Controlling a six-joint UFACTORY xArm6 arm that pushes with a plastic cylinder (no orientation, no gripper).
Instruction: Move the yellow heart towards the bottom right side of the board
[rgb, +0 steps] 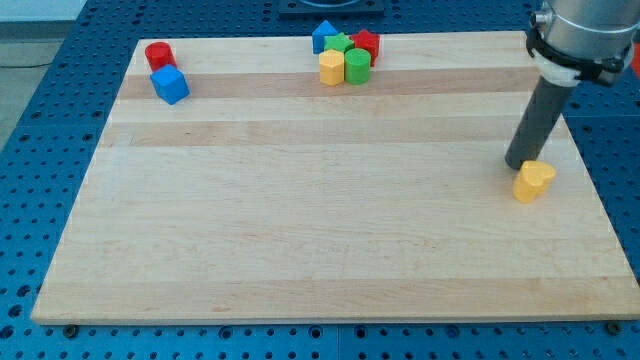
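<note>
The yellow heart (533, 181) lies on the wooden board (330, 220) near the view's right edge, about halfway down. My tip (517, 166) sits just to the upper left of the heart, touching or almost touching it. The dark rod rises from there toward the view's top right.
A red cylinder (158, 54) and a blue cube (170, 84) sit at the view's top left. A cluster at the top centre holds a blue block (323, 36), a green star (340, 43), a red block (366, 43), a yellow block (331, 68) and a green cylinder (357, 66).
</note>
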